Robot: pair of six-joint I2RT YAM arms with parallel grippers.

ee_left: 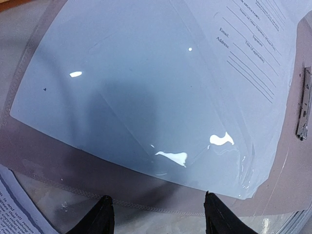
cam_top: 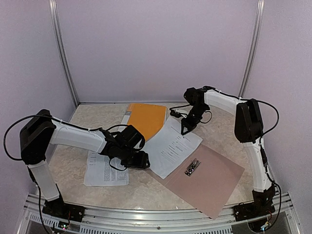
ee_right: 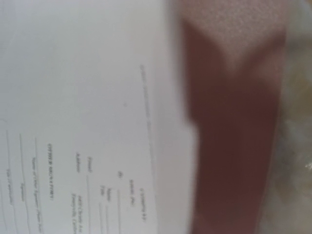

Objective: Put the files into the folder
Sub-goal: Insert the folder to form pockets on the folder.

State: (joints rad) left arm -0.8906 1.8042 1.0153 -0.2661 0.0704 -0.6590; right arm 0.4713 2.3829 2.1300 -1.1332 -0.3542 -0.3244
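- Left fingers (ee_left: 101, 220) stand apart, holding nothing, beside the printed sheet (cam_top: 170, 146).
- Right fingers (cam_top: 187, 126) are closed at that sheet's far edge; whether they pinch it is unclear.
- The sheet lies partly on the folder (cam_top: 214, 187); a second sheet (cam_top: 105, 171) lies on the worktop (cam_top: 73, 161).

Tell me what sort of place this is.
Probably a robot test booth, not an office: lilac panels and metal corner rails enclose a marbled table, a left arm and right arm are bolted at its near edge, and a taupe folder and printed sheet lie staged.
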